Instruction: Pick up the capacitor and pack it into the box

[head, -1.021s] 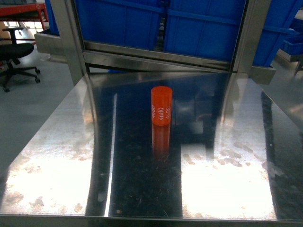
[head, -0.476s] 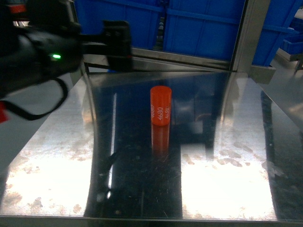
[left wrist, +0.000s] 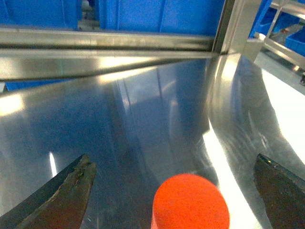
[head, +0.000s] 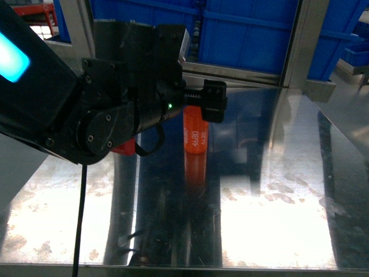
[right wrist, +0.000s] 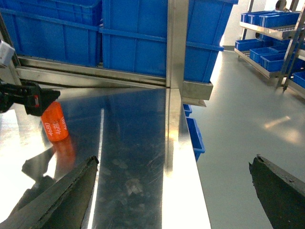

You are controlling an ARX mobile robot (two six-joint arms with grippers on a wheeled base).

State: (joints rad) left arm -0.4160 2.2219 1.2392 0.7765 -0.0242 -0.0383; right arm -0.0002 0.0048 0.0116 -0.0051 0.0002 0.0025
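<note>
Near edge of the steel bench [head: 277,231] runs along the bottom of the head view; the surface in front of the capacitor is bare reflective metal with smudges. Right bench edge drops to grey floor, seen in the right wrist view.

Right hand [right wrist: 174,191]: jaws spread wide, nothing between them, well apart from the capacitor, out over the right part of the bench.

Left hand [left wrist: 174,186]: jaws spread wide, straddling the capacitor's top from above and slightly in front, not touching. In the head view its dark arm covers the left-centre and the fingertip [head: 212,99] overlaps the capacitor's top.

Capacitor [head: 196,137]: orange cylinder, upright at bench centre, white "4680" print running down its side, flat matte top.

Behind it: steel frame rail [head: 230,72] along the bench's back edge with an upright post at right, then blue plastic bins [head: 253,32].
</note>
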